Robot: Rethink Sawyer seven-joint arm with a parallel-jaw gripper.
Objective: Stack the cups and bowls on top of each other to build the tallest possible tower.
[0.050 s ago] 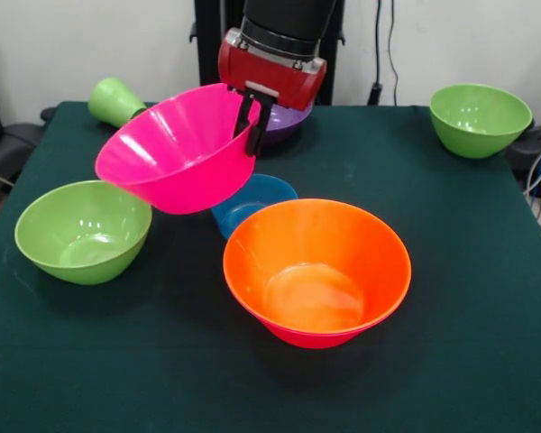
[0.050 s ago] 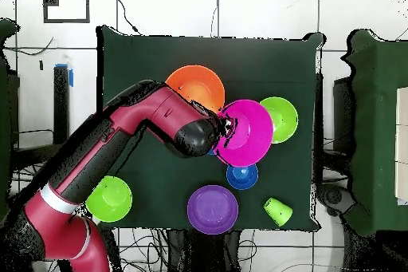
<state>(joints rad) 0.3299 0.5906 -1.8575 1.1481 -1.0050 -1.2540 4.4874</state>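
**Pink bowl held up by its rim, tilted over the table**

Your gripper (image 1: 251,122) is clamped on the rim of the pink bowl (image 1: 176,149), one finger inside the wall and one outside. The bowl hangs clear of the green cloth, tipped so its opening faces you in the front view.

Just beneath it, a blue bowl (image 1: 252,203) sits on the table (image 1: 469,298), partly hidden by the pink one. Touching it in front is the orange bowl (image 1: 317,271), upright; a pinkish edge shows along its underside, though you cannot tell whether that is another bowl beneath it.

To the left in the front view a green bowl (image 1: 83,231) stands upright, near the lifted pink bowl. A second green bowl (image 1: 480,118) sits well apart at the far right corner.

Behind the gripper a purple bowl (image 1: 287,122) is mostly hidden; from above you see it whole (image 2: 213,208), with another blue bowl (image 2: 242,176) beside it. The light-green cup (image 1: 115,100) lies on its side at the far left corner.
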